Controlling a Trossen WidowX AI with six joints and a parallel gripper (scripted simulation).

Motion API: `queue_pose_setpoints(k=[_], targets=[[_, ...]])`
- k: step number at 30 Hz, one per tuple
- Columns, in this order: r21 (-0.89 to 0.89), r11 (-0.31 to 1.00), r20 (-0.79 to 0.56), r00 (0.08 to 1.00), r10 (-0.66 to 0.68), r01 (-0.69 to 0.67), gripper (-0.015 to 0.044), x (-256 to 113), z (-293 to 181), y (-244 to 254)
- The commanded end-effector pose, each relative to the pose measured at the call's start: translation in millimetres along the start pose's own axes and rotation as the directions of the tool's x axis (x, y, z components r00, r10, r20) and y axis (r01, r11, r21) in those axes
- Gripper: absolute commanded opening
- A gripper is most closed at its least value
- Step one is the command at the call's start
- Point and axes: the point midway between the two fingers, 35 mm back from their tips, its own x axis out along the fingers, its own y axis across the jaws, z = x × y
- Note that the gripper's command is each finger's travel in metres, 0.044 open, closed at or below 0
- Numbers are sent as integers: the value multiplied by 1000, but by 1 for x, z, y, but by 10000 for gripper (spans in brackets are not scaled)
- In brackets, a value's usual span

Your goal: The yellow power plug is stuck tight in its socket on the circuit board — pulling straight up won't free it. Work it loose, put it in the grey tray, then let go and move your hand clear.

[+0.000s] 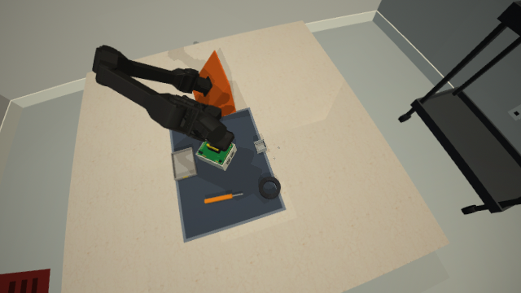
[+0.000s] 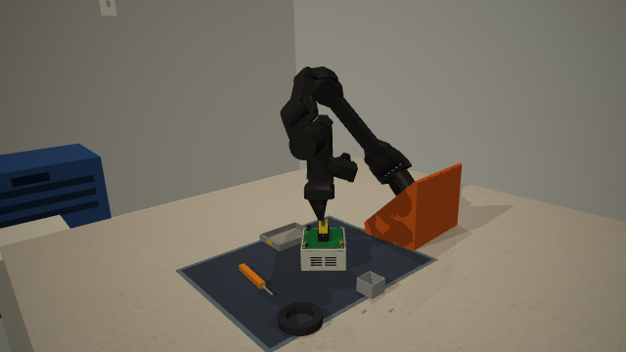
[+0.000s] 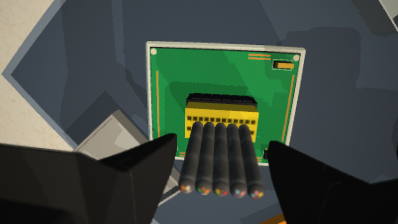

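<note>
With the claw's fingertips [image 1: 226, 147] [image 2: 322, 221] apart and the yellow power plug [image 1: 212, 147] [image 2: 323, 226] [image 3: 221, 114] in its black socket [image 2: 323, 236] [image 3: 220, 98] on the green circuit board [image 1: 216, 158] [image 2: 336, 238] [image 3: 200, 67], centre over its body, grip squarely, then rock gently rather than hauling upward.

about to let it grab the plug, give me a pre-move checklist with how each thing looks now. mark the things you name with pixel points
- End effector [image 2: 322, 221] [image 3: 222, 145] open, nothing gripped: ok
- Yellow plug [image 2: 323, 226] [image 3: 222, 114] between the fingers, ready to close on: ok, they stand apart on either side in the wrist view
- Plug free of its black socket [image 2: 323, 236] [image 3: 221, 98]: not ok, it sits in it
- Grey tray [image 1: 176, 166] [image 2: 280, 242] upright, beside the board's white box [image 1: 225, 166] [image 2: 323, 266]: ok
- Orange screwdriver [image 1: 218, 198] [image 2: 251, 276] away from the tray: ok
- Plug loose enough to lift: cannot tell
</note>
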Motion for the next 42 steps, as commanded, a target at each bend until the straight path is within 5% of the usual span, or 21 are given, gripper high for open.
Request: queue_pose_setpoints(k=[1,10,32,42], targets=[[-6,1000,-2,1000,3,-3,223,2,1,1],[-6,1000,-2,1000,3,-3,0,2,1,1],[-6,996,-2,996,93,-93,0,-18,1,-7],[-8,993,-1,993,-120,120,0,-22,1,11]])
